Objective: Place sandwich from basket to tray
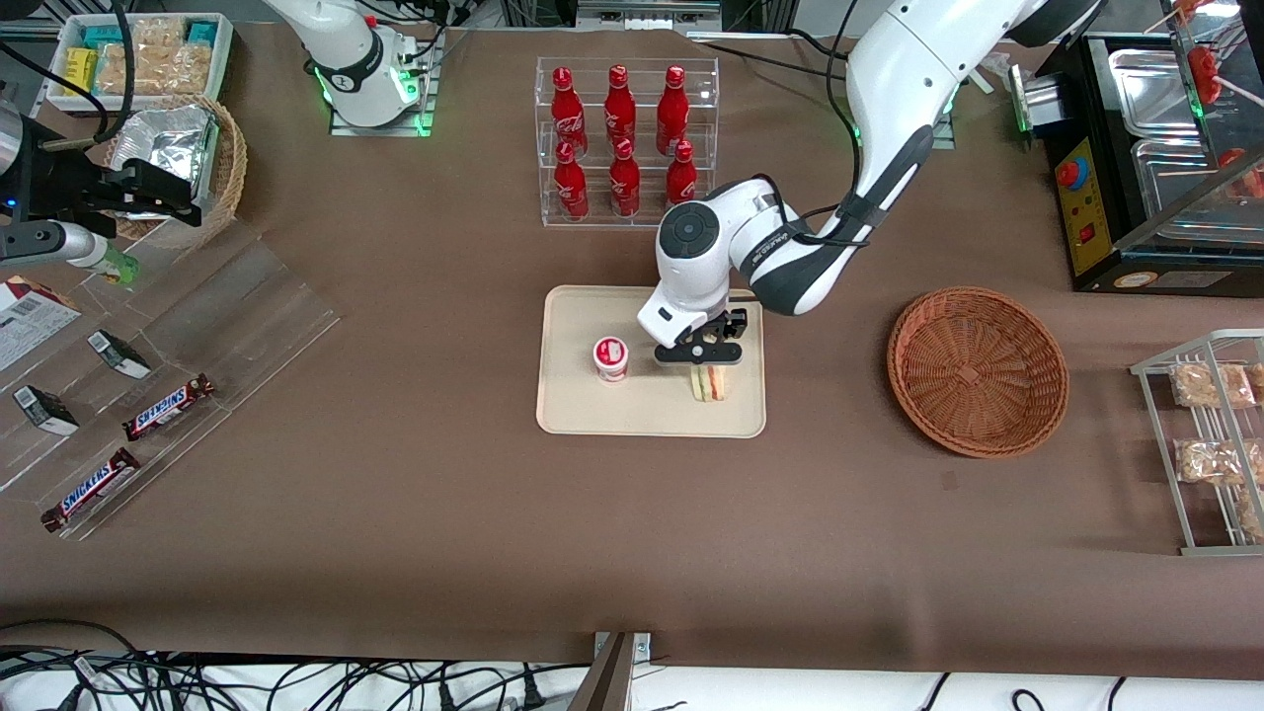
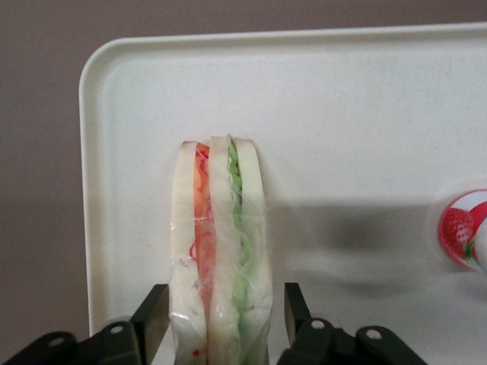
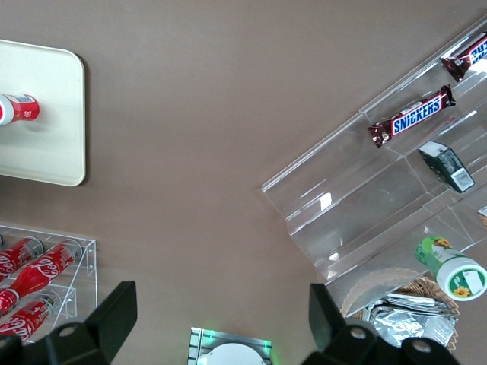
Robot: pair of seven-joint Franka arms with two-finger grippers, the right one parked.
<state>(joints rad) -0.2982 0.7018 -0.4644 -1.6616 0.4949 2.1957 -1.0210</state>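
The sandwich [image 1: 708, 384] stood on edge on the tray [image 1: 592, 415], at the tray's end toward the working arm and about midway between its near and far edges. In the wrist view the sandwich [image 2: 222, 251] showed white bread with a red layer and a green layer under clear wrap, resting on the tray [image 2: 365, 114] surface.

The tool [image 1: 703, 357] was directly above the sandwich. In the wrist view the tool [image 2: 222, 315] had one finger [image 2: 151, 315] on each side of the wrap, spread just wider than the sandwich, with slight gaps visible; it was not clamped on it.

A small red-and-white cup [image 1: 611, 357] stood on the same tray, beside the sandwich and toward the parked arm's end. The basket [image 1: 978, 370] sat on the brown bench [image 1: 444, 513] well apart from the tray, toward the working arm's end. A clear rack of red bottles [image 1: 620, 138] stood farther from the front camera than the tray.
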